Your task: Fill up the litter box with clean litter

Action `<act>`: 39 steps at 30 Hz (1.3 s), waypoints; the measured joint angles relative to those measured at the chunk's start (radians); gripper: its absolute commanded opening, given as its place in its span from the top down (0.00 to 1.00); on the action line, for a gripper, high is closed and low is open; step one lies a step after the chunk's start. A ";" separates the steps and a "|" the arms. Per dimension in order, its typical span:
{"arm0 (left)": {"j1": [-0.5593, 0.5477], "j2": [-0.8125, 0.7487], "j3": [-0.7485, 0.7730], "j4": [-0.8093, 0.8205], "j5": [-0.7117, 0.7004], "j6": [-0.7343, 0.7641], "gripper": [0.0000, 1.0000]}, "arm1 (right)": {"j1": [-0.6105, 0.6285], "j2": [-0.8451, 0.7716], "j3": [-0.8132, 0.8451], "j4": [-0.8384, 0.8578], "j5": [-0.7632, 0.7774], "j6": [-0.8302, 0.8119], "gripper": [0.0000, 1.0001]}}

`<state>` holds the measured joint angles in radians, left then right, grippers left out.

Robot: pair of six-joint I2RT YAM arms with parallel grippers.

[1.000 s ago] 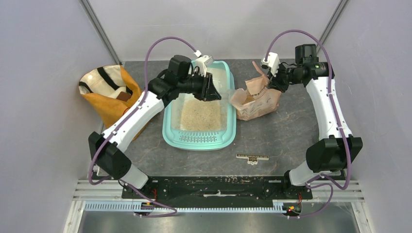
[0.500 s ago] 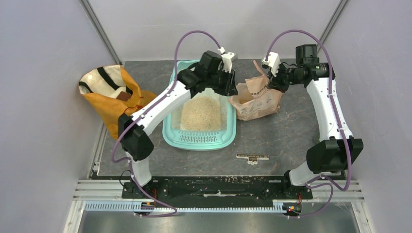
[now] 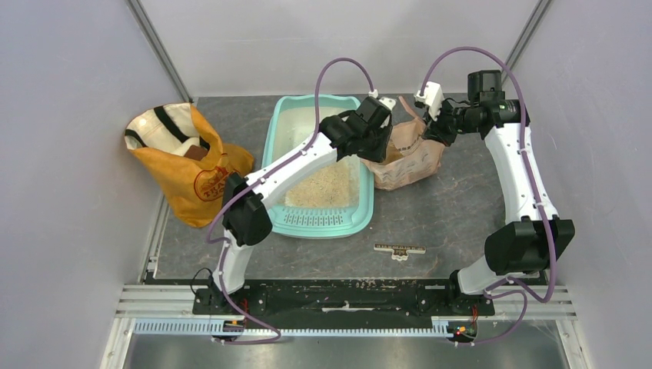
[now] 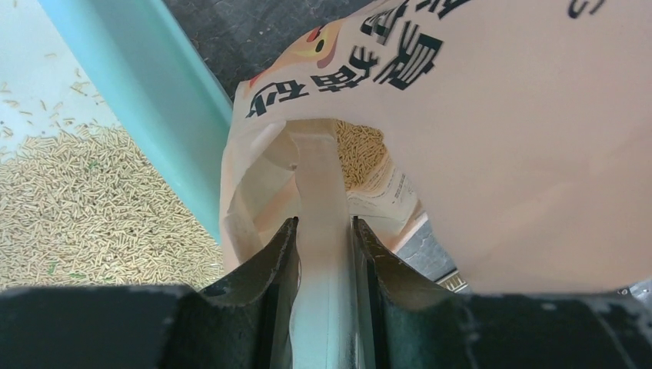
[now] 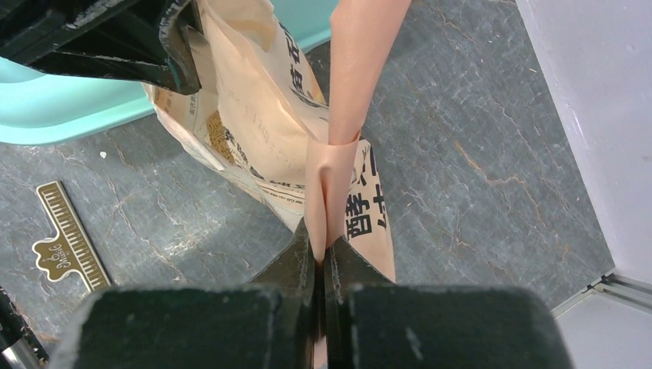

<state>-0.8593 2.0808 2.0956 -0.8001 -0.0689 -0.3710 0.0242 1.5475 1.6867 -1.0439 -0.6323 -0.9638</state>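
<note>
The mint-teal rectangular plastic litter box (image 3: pixel 271 201) lies mid-table with its slotted grate at the 6 o'clock end. The beige clean litter (image 3: pixel 329 188) is heaped in its near half (the left wrist view shows short pellets, which the top view blurs to sand). Just beside the box at 2 o'clock stands the pink-tan crumpled paper bag (image 3: pixel 411 163) with printed text. The left gripper (image 4: pixel 323 227) is at the bag's mouth, clamped on a pale flat plastic handle (image 4: pixel 317 173) whose far end goes inside the bag; the top view hides this behind the arm. The right gripper (image 5: pixel 321 252) pinches the bag's top edge, jaws together on the paper. At 9 o'clock from the box sits an orange-yellow fabric bag with black straps (image 3: pixel 192 173). At 5 o'clock a small gold clip with ruler-like marks lies on the dark grey stone-patterned table (image 3: pixel 454 207).
</note>
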 measured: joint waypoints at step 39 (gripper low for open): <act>0.162 0.103 -0.474 1.062 0.793 -0.777 0.98 | 0.001 0.010 -0.005 -0.018 -0.030 0.023 1.00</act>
<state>-0.6971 2.1841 1.6215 0.2619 0.7242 -1.1484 0.0250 1.5578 1.6817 -1.0622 -0.6621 -0.9413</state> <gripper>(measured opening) 0.335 0.030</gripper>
